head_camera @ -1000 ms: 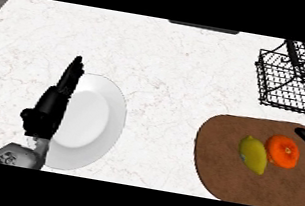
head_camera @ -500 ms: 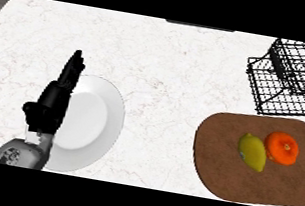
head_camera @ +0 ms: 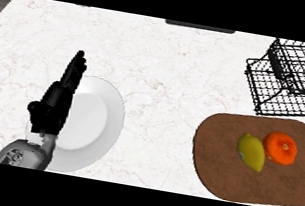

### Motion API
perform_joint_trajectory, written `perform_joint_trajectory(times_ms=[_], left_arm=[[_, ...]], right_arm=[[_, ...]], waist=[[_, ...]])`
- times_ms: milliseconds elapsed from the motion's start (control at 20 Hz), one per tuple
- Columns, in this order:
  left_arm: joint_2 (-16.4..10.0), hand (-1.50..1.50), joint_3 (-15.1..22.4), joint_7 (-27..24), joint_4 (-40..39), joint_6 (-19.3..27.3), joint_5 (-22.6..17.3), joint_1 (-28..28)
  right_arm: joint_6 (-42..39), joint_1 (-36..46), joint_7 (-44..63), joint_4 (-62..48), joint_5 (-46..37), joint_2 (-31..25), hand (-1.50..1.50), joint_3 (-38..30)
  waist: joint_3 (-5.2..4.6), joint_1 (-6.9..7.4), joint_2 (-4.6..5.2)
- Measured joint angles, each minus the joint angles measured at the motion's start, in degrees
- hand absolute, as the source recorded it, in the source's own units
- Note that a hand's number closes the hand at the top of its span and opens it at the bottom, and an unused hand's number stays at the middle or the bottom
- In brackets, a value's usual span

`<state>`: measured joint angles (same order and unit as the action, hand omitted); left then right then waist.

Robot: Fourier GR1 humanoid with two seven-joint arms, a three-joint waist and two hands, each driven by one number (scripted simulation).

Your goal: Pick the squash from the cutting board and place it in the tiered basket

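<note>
The squash (head_camera: 252,151) lies on the cutting board (head_camera: 232,182) at the right of the tabletop (head_camera: 170,57), just beside an orange fruit (head_camera: 281,148). Its long axis runs roughly toward and away from the robot, tilted a little. The left hand (head_camera: 55,101) rests over the white plate (head_camera: 96,121), fingers (head_camera: 76,68) straight and released, holding nothing, well apart from the squash, which lies far to its right. The right hand is out of view, though its side is probably nearer. The basket (head_camera: 298,78) stands just beyond the board.
</note>
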<state>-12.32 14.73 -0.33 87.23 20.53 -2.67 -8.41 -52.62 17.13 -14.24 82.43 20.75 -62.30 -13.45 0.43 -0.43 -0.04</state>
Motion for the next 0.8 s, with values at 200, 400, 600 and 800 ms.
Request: perform_joint_trajectory(times_ms=[200, 400, 600, 800], left_arm=[[0.7, 0.00, 0.5, 0.7, 0.2, 0.6, 0.9, -0.4], [0.3, 0.00, -0.4, 1.0, 0.5, 0.0, 0.7, -0.5], [0.4, 0.00, -0.3, 2.3, 1.9, -0.1, 1.2, -0.4], [0.1, 0.00, -0.9, 2.4, 2.1, -0.7, 1.3, -0.4]], right_arm=[[2.6, -2.2, -4.0, 5.8, -10.4, -0.7, -1.50, 0.2], [6.2, -5.6, -9.3, 8.4, -18.1, -1.8, -1.50, 0.8], [10.1, -8.8, -13.4, 10.2, -22.7, -2.8, -1.50, 2.3], [13.5, -11.8, -16.2, 12.3, -26.6, -3.9, -1.50, 4.5]], waist=[[-0.11, 0.12, 0.07], [-0.21, 0.20, 0.09], [-0.28, 0.25, 0.04], [-0.34, 0.28, 0.03]])
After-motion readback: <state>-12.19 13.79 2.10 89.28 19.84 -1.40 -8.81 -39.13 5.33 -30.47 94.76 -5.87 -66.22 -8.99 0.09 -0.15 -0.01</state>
